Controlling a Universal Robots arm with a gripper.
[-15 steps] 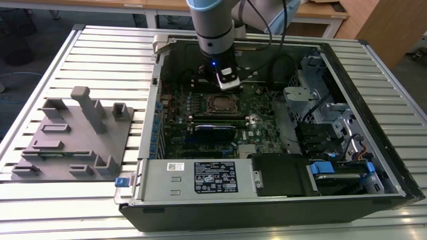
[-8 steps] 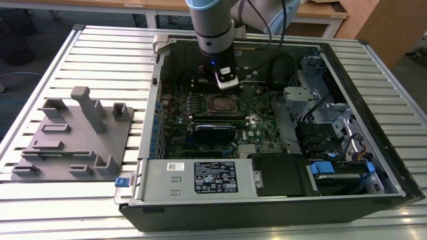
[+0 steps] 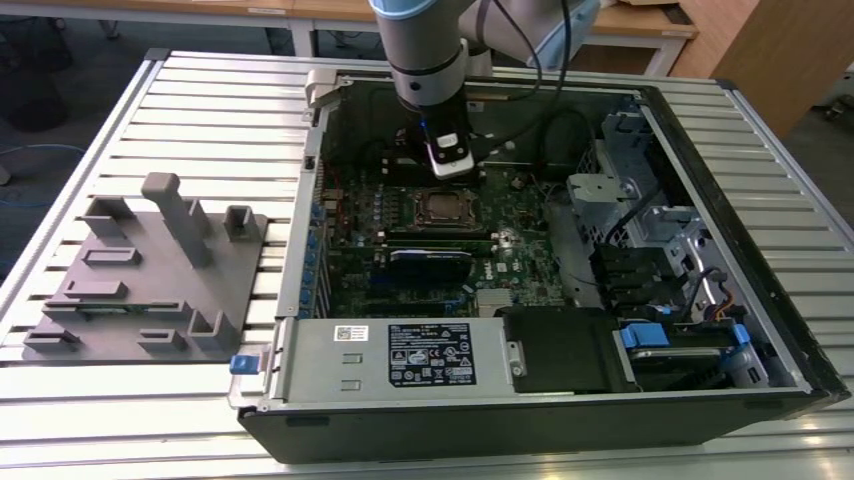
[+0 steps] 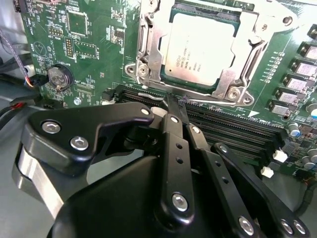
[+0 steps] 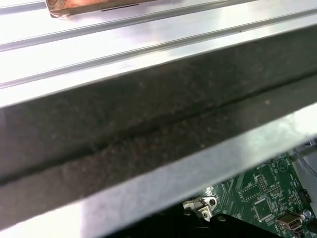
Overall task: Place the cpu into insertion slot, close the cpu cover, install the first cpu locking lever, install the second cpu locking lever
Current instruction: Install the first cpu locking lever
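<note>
The cpu (image 4: 195,47), a flat silver-grey square, lies in the insertion slot (image 3: 441,208) on the green board. The cpu cover (image 4: 148,42), a silvery frame plate, is folded down around it, so the chip shows through its window. A thin wire locking lever (image 4: 223,103) runs along the socket's edge nearest the gripper. My gripper (image 4: 174,101) has its black fingers (image 4: 171,134) pressed together, with the tips right at that lever. In the exterior view the gripper (image 3: 451,165) hangs just behind the socket, inside the open computer case.
Long black memory slots (image 4: 233,129) lie between gripper and socket, and a coin battery (image 4: 58,78) sits on the board. The case wall (image 5: 148,114) is close by. A power supply (image 3: 400,355) and drive cage (image 3: 667,250) crowd the case. A grey fixture (image 3: 147,270) stands on the slatted table.
</note>
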